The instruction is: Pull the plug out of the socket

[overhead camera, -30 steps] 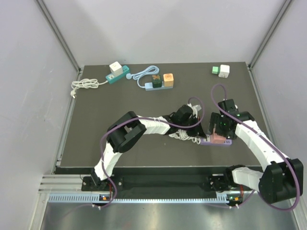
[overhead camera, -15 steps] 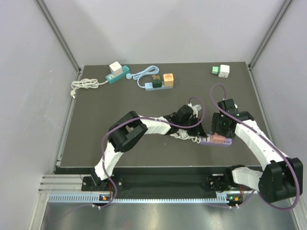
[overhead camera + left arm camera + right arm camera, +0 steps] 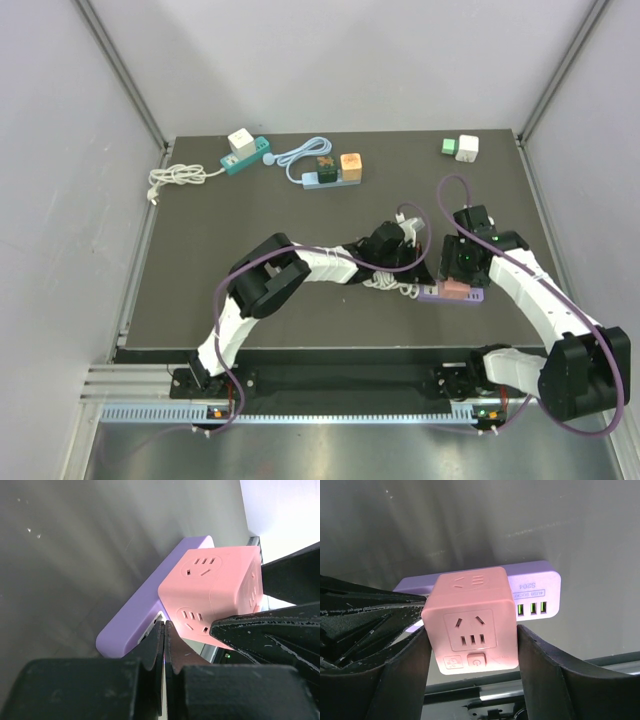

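A: What does the overhead view give that the wrist views don't?
B: The layout. The purple socket strip (image 3: 432, 296) lies on the dark mat (image 3: 250, 230) at the near right, with both arms bent in over it. At the far edge sit a teal strip (image 3: 250, 157) and a blue strip (image 3: 325, 179), each with cubes of its own. The arms hide the grip itself, though.
A: And the right wrist view?
B: It looks straight at the pink cube plug (image 3: 470, 625), seated in the purple strip. The right gripper (image 3: 472, 635) straddles it with one black finger pressed to each side face, so it is clamped on the cube.
A: The left gripper (image 3: 164, 630)?
B: Clenched on nothing. Its tips are pinched together against the strip, just beside the cube.
A: Surfaces?
B: Smooth matte plastic with rounded corners. The cube has socket holes on several faces and a small button. The strip carries three green ports. The finger pads are rough and black.
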Robot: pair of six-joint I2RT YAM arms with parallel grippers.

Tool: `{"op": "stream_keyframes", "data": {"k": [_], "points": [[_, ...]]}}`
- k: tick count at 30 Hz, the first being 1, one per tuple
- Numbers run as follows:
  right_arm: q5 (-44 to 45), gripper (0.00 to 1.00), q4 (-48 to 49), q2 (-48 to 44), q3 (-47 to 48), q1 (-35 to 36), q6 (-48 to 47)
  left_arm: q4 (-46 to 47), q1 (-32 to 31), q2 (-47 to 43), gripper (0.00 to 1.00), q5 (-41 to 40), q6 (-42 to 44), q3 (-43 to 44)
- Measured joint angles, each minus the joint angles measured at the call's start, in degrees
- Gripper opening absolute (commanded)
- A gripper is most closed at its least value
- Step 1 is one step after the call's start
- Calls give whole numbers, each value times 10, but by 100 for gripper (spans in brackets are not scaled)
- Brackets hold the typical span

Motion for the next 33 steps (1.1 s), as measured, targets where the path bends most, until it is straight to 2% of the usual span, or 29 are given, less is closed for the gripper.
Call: {"op": "stream_keyframes", "data": {"k": [6,9,10,11,12,24,33], "points": [[0,37,0,0,0,0,0,15,-12,-7,0,-40,22,-11],[1,23,0,-1,0,0,0,15,-19,-7,0,-63,28,-9],[1,8,0,-1,0,0,0,13,-21,-7,0,-71,29,-7],[2,1,0,-1,0,0,0,9,-21,-7,0,-76,30,-5],[3,0,0,-1,0,0,0,3,-22,-7,0,-78,30,-2],[30,0,-5,-13,5,7,-3,-46,-32,7,0,-100,42,45],[33,0,-42,-40,54,9,-8,-70,-36,26,0,-106,49,82]]}}
